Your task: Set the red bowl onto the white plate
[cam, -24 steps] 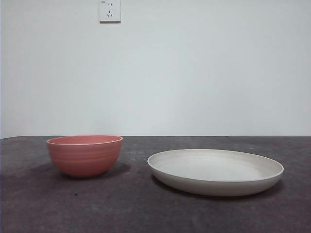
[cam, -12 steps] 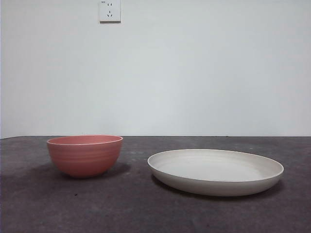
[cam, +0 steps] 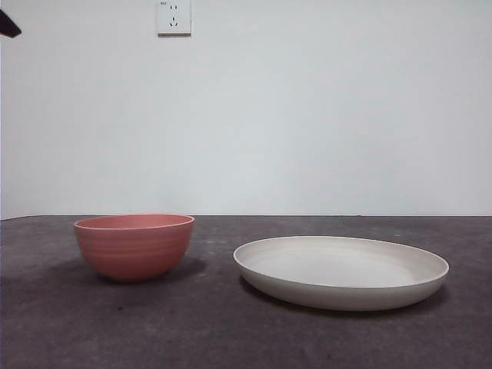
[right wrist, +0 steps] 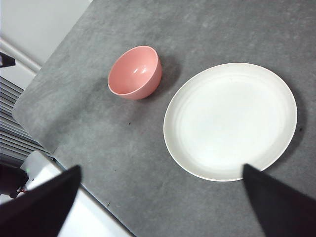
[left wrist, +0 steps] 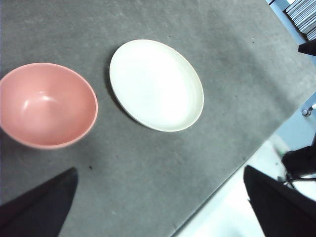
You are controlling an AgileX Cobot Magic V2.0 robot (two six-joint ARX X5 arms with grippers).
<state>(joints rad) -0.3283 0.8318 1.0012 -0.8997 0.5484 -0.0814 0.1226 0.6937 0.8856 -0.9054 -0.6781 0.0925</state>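
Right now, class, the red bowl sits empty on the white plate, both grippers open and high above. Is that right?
Not quite. The red bowl stands on the table beside the white plate, apart from it, as the front view shows. It is empty, and both grippers are open above.

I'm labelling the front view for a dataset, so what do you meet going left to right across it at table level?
red bowl → bare strip of dark table → white plate. The two do not touch. Higher up, a black arm tip shows at the top left corner.
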